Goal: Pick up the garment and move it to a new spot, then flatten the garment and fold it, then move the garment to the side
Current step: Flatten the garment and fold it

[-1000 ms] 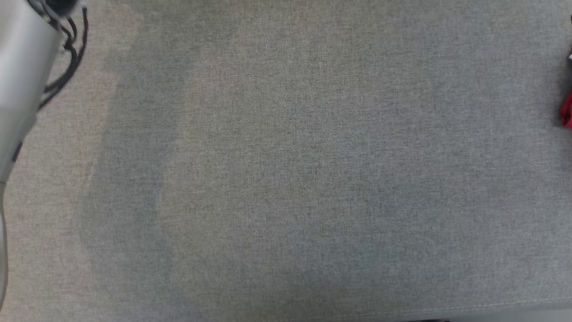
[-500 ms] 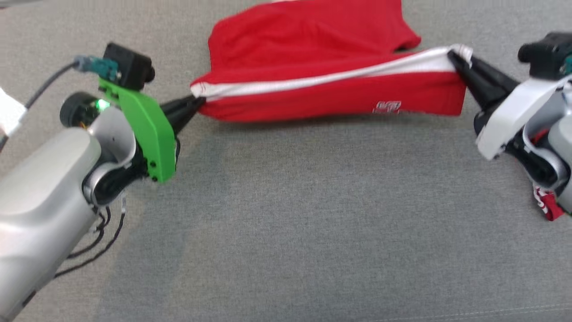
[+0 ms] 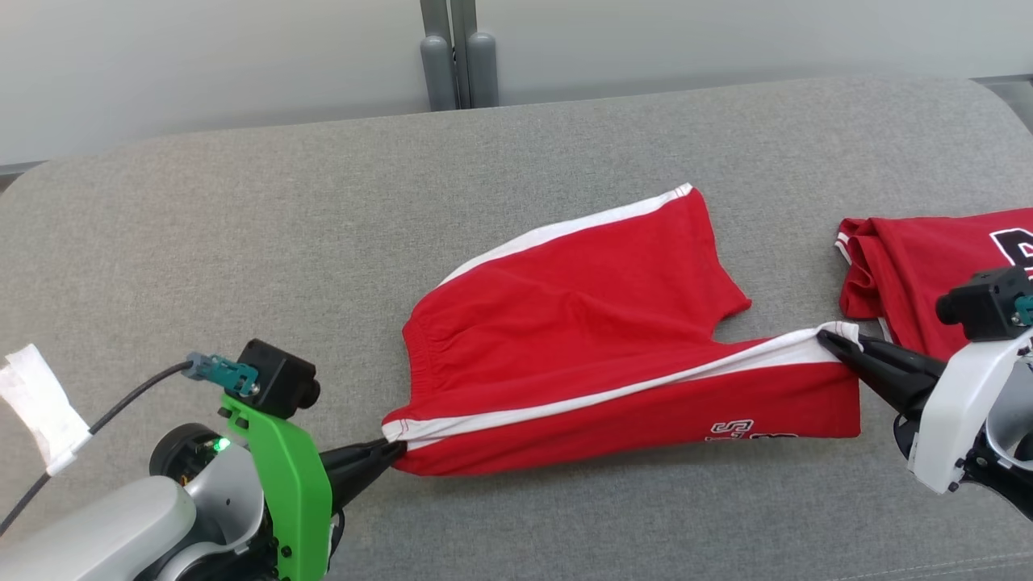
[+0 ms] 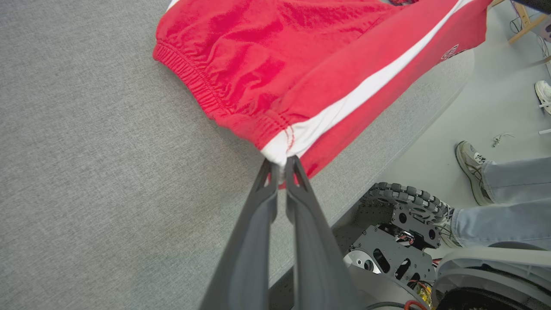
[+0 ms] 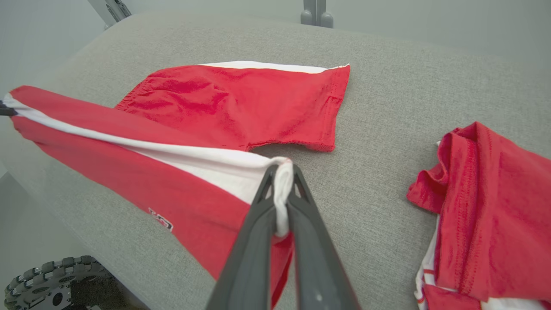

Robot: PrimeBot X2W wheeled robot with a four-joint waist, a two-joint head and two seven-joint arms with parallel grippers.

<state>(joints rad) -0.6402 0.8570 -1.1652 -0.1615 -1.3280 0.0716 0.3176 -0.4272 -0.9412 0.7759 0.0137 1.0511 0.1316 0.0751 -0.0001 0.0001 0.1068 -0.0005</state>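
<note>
Two pinches carry everything here. The left gripper (image 3: pixel 393 450) is clamped on the white-striped waistband corner of the red shorts (image 3: pixel 581 323), and the right gripper (image 3: pixel 830 340) is clamped on the white hem corner of the same leg. Both sets of jaws stand closed on thin bunches of cloth right at their tips, so a harder pull apart could, I judge, slide a corner free. The gripped leg is stretched taut just above the grey table (image 3: pixel 242 226), close to its front edge. The other leg lies flat on the table, toward its far edge. If one corner slips, the lifted half probably drops in a heap at the table's front. A second red garment (image 3: pixel 920 258) at the table's right end lies just beside the right gripper, and a sweep that way could drag it along.
</note>
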